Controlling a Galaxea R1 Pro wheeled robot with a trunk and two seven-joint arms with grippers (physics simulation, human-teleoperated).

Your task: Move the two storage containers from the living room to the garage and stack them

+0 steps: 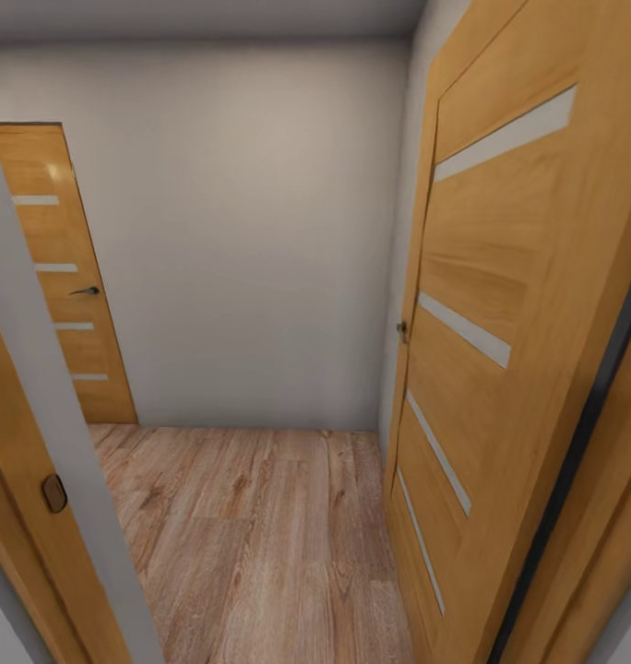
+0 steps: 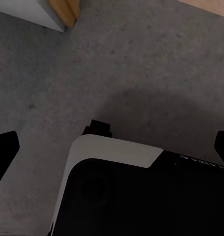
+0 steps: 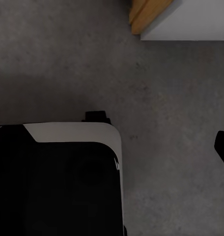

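**At a doorway, grippers hanging over grey concrete**

From the head view, a plain pale wall (image 1: 251, 231) fills the far side of a small passage. An open wooden door (image 1: 500, 350) with narrow pale glass strips stands at the right, at a slant to the camera, its small handle at mid height. A second door of the same kind (image 1: 66, 277) is shut in the far left corner, with a dark lever handle. Light wood-plank flooring (image 1: 260, 535) runs from the near edge to the foot of the wall. A wooden door frame (image 1: 39, 498) with a pale jamb slants across the near left corner.

Both wrist views look down on the dark grey mottled concrete floor (image 2: 141, 64). The robot's black and white base (image 2: 126, 191) sits on it, also seen from the right wrist (image 3: 58, 177). At the far corner of each wrist view stands a white wall end with orange wood trim (image 3: 149, 12).

The left gripper (image 2: 112, 147) shows two dark fingertips (image 2: 4, 147) well apart, jaws wide open with nothing between them. The right gripper shows a single dark fingertip (image 3: 222, 147) at the edge; I cannot tell how far its jaws are open.

No storage bins can be seen here.
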